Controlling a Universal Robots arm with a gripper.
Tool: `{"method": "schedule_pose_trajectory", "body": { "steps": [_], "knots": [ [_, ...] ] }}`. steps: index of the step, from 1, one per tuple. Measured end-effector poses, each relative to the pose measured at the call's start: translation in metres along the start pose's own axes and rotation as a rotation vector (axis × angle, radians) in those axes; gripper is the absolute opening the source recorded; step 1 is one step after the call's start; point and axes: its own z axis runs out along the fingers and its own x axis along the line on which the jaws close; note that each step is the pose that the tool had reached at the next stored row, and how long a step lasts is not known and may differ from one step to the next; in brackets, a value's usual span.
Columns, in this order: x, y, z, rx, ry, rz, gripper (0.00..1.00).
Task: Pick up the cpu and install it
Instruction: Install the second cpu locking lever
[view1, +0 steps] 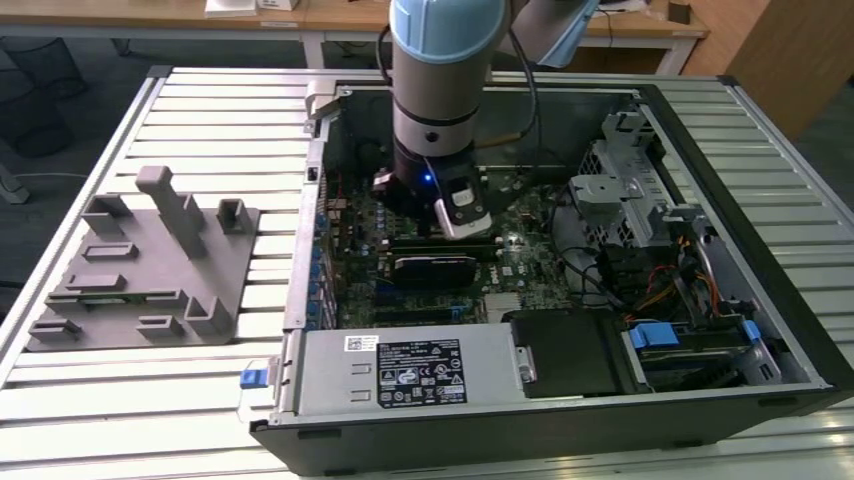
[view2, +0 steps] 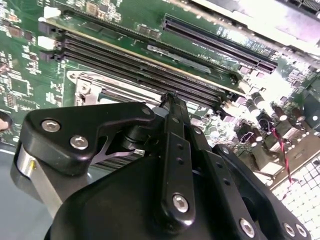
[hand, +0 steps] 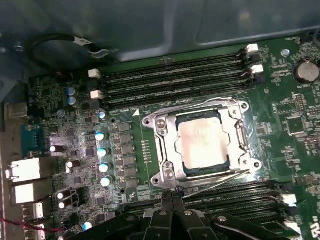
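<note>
Sitting already in the socket frame (hand: 202, 142) on the green board (hand: 280, 125): the cpu (hand: 204, 141), silver top up. Just beside it, the end effector (hand: 172, 197), tips pressed together, holding nothing. Probably the install step. Next: careful locking down.

In the exterior view, the open computer case (view1: 561, 400) lies centre-right on the surface (view1: 174, 400), the post block (view1: 140, 265) at left. In the first wrist view, the cpu (hand: 204, 144) sits in its socket (hand: 162, 165).
</note>
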Motion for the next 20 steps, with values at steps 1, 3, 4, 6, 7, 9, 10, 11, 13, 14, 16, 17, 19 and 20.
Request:
{"method": "schedule_pose_trajectory", "body": {
  "steps": [1, 3, 4, 6, 7, 9, 10, 11, 13, 14, 16, 17, 19, 20],
  "knots": [
    [0.0008, -0.0010, 0.0007, -0.0063, 0.0014, -0.002, 0.11],
    [0.0022, -0.0030, 0.0019, -0.0169, 0.0038, -0.005, 0.11],
    [0.0029, -0.0040, 0.0025, -0.0227, 0.0051, -0.007, 0.11],
    [0.0042, -0.0060, 0.0039, -0.0357, 0.0077, -0.010, 0.11],
    [0.0047, -0.0070, 0.0046, -0.0425, 0.0091, -0.011, 0.11],
    [0.0046, -0.0090, 0.0059, -0.0571, 0.0120, -0.013, 0.11],
    [0.0044, -0.0099, 0.0064, -0.0649, 0.0134, -0.014, 0.11],
    [0.0043, -0.0106, 0.0069, -0.0738, 0.0149, -0.014, 0.11],
    [0.0040, -0.0124, 0.0076, -0.0911, 0.0179, -0.015, 0.11],
    [0.0040, -0.0137, 0.0078, -0.0986, 0.0190, -0.016, 0.11],
    [0.0040, -0.0167, 0.0083, -0.1117, 0.0208, -0.017, 0.11],
    [0.0039, -0.0181, 0.0085, -0.1187, 0.0217, -0.017, 0.11],
    [0.0037, -0.0202, 0.0085, -0.1355, 0.0238, -0.018, 0.11],
    [0.0036, -0.0213, 0.0084, -0.1437, 0.0250, -0.018, 0.11]
  ]
}}
